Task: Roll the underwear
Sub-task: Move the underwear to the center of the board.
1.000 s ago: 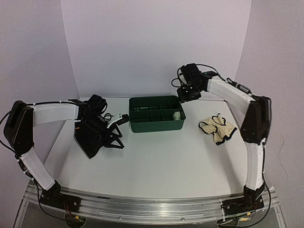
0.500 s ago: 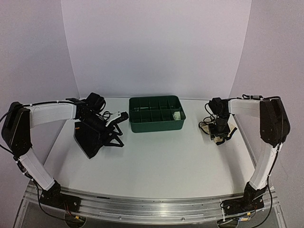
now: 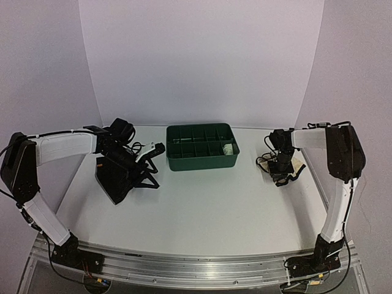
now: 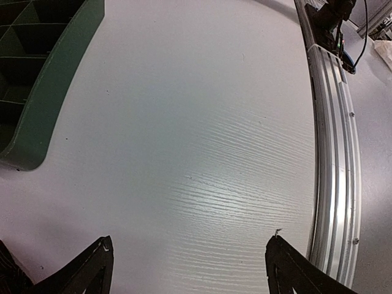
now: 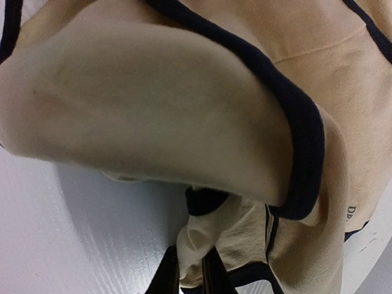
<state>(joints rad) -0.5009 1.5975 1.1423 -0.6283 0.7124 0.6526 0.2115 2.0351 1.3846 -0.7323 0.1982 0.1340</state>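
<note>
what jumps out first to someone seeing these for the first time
The cream cloth underwear with dark edging fills the right wrist view, the right arm's jaws pinched on a fold of it at the right of the white table. A dark green compartmented plastic tray sits at the back middle, and a black cloth garment lies left, beside the left arm's open jaws.

On the worktop (image 3: 202, 211), the tray (image 3: 202, 163) sits toward the back, with one garment (image 3: 228, 149) in its right-hand compartment, a second garment (image 3: 110, 180) to its left and a third garment (image 5: 184, 110) to its right.
</note>
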